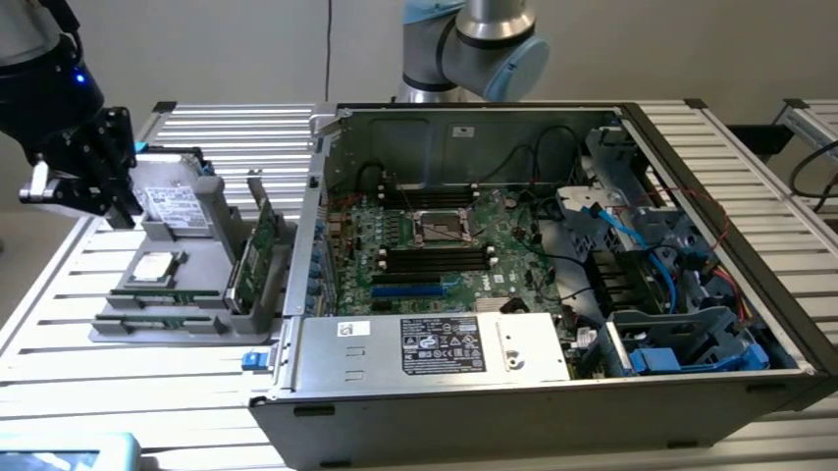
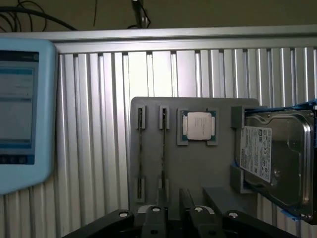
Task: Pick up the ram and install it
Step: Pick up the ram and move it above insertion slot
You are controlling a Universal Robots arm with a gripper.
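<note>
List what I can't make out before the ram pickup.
- Wrist view: ram sticks stand edge-on in the tray, chips hidden.
- Exterior view: motherboard slots, latch positions too small to tell.
- Wrist view: hard drive cut off by the picture's edge.

The arm (image 1: 474,44) stretches to the exterior view's left, its gripper (image 1: 105,196) hanging there pointed downward, fingers (image 2: 187,203) slightly apart (a narrow gap, by my eye)
</note>
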